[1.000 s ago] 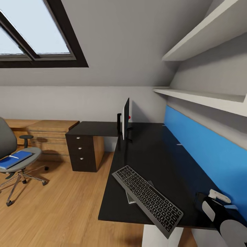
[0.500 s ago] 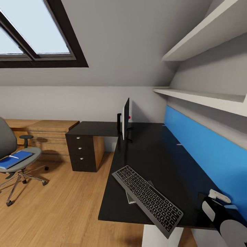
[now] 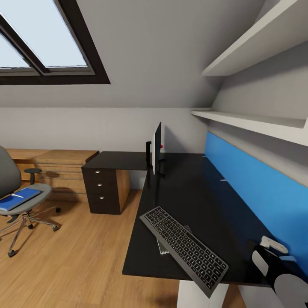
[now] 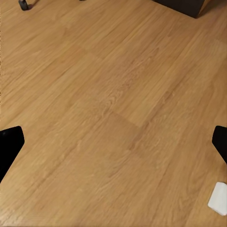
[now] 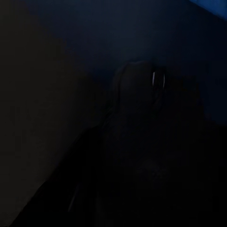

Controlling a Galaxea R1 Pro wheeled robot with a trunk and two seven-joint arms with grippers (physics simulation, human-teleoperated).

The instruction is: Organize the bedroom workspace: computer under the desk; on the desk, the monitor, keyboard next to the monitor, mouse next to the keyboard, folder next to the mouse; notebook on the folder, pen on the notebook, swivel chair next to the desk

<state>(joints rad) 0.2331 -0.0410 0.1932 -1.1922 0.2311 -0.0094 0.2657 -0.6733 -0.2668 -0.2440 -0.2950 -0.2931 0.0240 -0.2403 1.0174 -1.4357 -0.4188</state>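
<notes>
— Where do our things sit?
— Keyboard [image 3: 185, 249] lies askew at the table [image 3: 188, 192] edge over the notebook [image 3: 162, 247]; monitor [image 3: 157, 148] stands farther back. The folder [image 3: 18, 198] rests on the swivel chair [image 3: 17, 201].
— Our jaws?
— Left gripper [image 4: 113, 142] spread wide above the floor [image 4: 113, 104]; right, we cannot tell.

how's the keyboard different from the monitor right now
The keyboard lies flat and angled at the desk's near edge, one corner overhanging; the monitor stands upright farther back, seen edge-on. The keyboard shows grey keys; the monitor shows a white back and a red dot. The keyboard partly covers a notebook. Both rest on the desk.
</notes>
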